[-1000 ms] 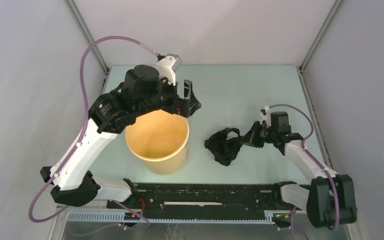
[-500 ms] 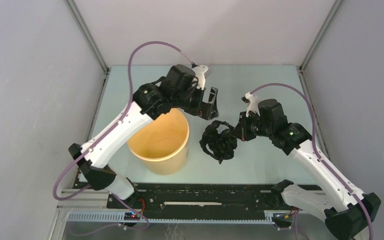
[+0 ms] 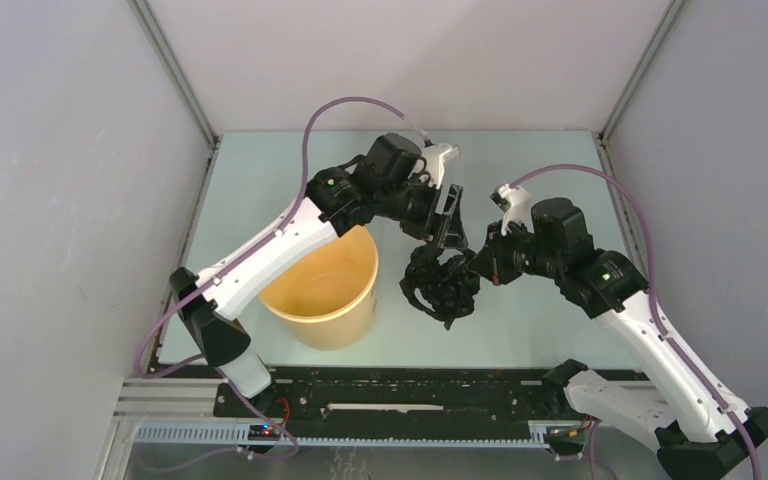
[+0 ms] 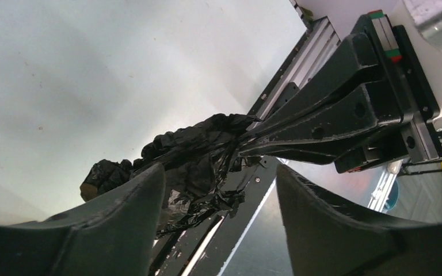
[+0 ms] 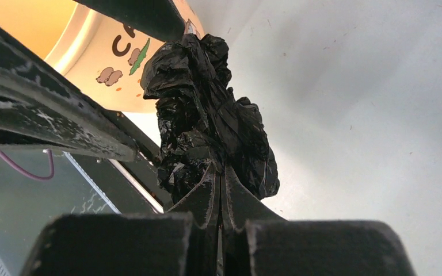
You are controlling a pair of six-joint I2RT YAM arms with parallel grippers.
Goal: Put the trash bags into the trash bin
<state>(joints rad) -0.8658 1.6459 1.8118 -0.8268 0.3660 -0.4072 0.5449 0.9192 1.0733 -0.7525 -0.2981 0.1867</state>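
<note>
Item: trash bag point(image 3: 442, 285), glossy black, crumpled into a wad.
Location: just right of the trash bin point(image 3: 358, 303), outside it and clear of its rim, at the tips of the right gripper point(image 3: 479, 266).
Right gripper: fingers pressed together on a fold of the bag's right edge; the wad hangs out ahead of them in the right wrist view.
Left gripper point(image 3: 451, 232): fingers spread wide, holding nothing, poised just above the bag's far side; in the left wrist view the wad shows between them.
Not determinable: whether the bag's underside touches the table point(image 3: 530, 170); the bag's far side lies under the left gripper.
Bin: tan-yellow, open top, cartoon print on its wall.
Setting: pale green table, grey wall panels point(image 3: 410, 60), black rail point(image 3: 410, 396) along the near edge.
</note>
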